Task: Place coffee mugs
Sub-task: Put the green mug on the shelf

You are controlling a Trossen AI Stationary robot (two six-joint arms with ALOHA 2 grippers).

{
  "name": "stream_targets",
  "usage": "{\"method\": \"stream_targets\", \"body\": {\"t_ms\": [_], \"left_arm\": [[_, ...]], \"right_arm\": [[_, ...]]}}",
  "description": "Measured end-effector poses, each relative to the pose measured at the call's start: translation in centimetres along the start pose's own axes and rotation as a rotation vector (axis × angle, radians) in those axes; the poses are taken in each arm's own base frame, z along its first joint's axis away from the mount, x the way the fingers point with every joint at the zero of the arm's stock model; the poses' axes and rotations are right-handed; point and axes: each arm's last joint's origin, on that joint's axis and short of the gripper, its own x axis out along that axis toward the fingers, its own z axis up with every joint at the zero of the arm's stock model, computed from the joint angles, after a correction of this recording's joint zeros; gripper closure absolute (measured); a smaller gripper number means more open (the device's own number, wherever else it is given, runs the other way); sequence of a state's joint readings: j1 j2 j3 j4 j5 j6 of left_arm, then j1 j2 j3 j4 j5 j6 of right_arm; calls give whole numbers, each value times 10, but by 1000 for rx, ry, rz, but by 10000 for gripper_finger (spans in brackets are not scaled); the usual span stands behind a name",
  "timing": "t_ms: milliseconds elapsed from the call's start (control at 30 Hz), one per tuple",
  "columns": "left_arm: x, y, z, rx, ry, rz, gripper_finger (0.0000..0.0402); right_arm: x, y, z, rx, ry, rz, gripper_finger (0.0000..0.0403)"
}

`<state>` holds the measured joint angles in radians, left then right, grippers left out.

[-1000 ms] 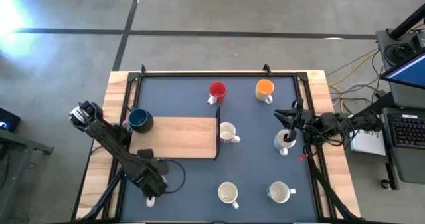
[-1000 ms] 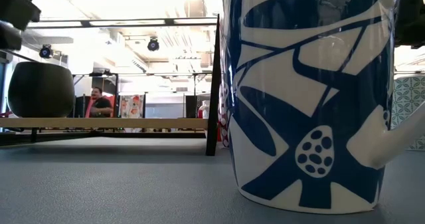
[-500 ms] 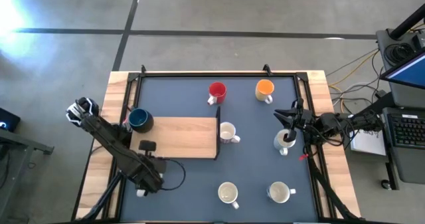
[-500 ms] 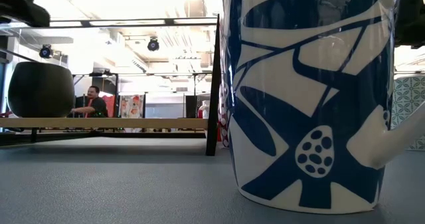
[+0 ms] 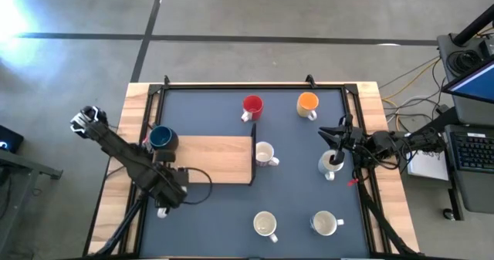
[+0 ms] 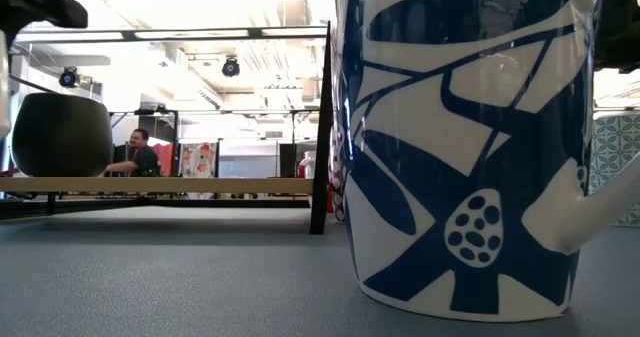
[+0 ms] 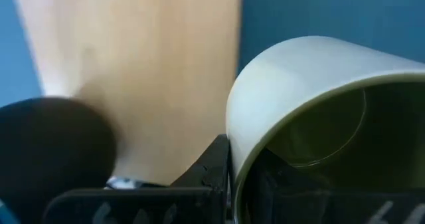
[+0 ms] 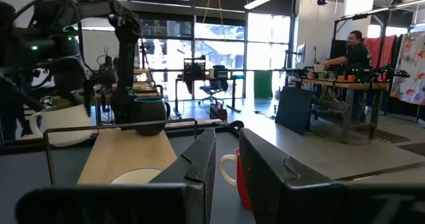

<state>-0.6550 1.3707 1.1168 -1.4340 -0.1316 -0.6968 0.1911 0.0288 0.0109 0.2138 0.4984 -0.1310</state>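
My left gripper (image 5: 165,200) points down near the wooden board's (image 5: 208,160) near left corner, shut on a cream mug (image 7: 312,98) that also shows in the right wrist view (image 8: 58,127). A dark blue mug (image 5: 162,139) stands on the board. On the dark mat stand a red mug (image 5: 252,106), an orange mug (image 5: 308,103) and several white mugs (image 5: 265,153). My right gripper (image 8: 227,161) waits level at the right edge, open by a narrow gap with nothing in it. My left gripper holds the cream mug by its rim wall (image 7: 232,134). One finger (image 7: 211,174) lies outside the wall; the other seems to be inside the hollow. The fingers come from above, pointing down. The mug hangs below them, lifted clear of the mat.
The board is a raised shelf with a black upright (image 6: 322,127) at its right end. A big blue-and-white patterned mug (image 6: 470,147) stands close to the low camera. Black rails (image 5: 255,85) frame the mat. A person (image 8: 355,48) works in the room beyond.
My left gripper has risen and gone from the table's near edge toward the far and left, up to the board's near left corner. It has kept its hold, and the cream mug has gone with it, clear of the mat.
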Motion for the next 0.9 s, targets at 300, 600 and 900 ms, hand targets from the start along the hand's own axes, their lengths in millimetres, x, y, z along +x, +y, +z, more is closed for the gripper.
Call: {"method": "stream_targets", "body": {"t_ms": [300, 600, 900], "left_arm": [[1, 20, -2, -62, 26, 45, 391], [20, 41, -19, -125, 47, 73, 390], [31, 52, -37, -155, 29, 69, 390]], "right_arm": [[0, 0, 0, 0, 0, 0, 344], [0, 0, 0, 0, 0, 0, 344], [0, 0, 0, 0, 0, 0, 344]]}}
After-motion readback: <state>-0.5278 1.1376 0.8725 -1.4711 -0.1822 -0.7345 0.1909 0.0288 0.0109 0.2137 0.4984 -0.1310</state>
